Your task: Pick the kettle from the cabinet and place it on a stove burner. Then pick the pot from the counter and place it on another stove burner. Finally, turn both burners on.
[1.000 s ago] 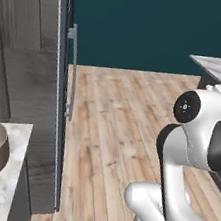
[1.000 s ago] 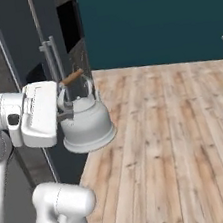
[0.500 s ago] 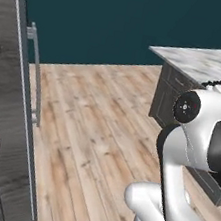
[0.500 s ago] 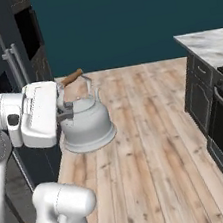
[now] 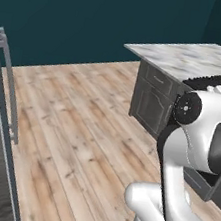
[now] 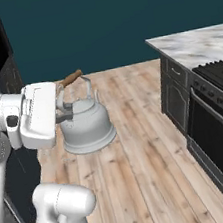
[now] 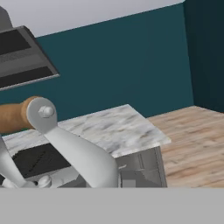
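The two-finger gripper [image 6: 62,109] was closed on the small rounded silvery-white kettle [image 6: 87,128], carried clear above the wooden plank floor [image 6: 142,169], black-grated stove burners [image 6: 219,71] far right.

Light even and diffuse, rendered look, no glare. Kettle [image 6: 86,126] in my grip shows soft shading, no hard shadow on the wood floor [image 6: 140,154]. Teal wall [image 5: 96,19] dim. All views sharp; no edge distortion
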Robot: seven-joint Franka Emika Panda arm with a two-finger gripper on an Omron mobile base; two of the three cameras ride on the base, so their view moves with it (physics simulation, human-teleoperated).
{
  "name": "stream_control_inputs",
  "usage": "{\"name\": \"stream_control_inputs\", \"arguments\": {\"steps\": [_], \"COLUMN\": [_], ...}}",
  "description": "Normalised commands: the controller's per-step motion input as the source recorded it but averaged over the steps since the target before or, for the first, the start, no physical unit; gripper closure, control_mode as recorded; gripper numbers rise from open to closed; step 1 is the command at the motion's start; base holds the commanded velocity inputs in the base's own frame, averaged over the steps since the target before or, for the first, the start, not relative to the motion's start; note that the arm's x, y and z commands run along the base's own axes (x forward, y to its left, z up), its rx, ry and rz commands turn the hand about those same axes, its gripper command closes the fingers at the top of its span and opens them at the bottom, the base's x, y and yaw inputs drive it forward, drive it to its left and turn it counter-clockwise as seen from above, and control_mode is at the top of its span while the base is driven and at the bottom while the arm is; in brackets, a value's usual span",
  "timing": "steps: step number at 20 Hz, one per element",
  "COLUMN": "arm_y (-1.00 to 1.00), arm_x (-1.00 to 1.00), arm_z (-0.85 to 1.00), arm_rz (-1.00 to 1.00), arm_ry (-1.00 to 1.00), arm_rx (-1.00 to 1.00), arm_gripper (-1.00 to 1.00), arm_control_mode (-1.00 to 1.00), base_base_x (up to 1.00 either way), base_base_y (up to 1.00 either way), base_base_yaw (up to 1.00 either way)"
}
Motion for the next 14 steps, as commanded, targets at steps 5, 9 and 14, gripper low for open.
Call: {"name": "stream_control_inputs", "arguments": {"steps": [5, 9, 14], "arm_y": [0.00, 0.00, 0.00], "arm_x": [0.00, 0.00, 0.00], "arm_z": [0.00, 0.00, 0.00], "arm_rz": [0.00, 0.00, 0.00], "arm_ry": [0.00, 0.00, 0.00], "arm_rx": [0.00, 0.00, 0.00], "arm_gripper": [1.00, 1.00, 1.00], "arm_control_mode": [1.00, 1.00, 1.00], "base_base_x": [0.61, 0.56, 0.47], "base_base_y": [0.00, 0.00, 0.00], "base_base_yaw": [-0.29, -0.30, -0.32]}}
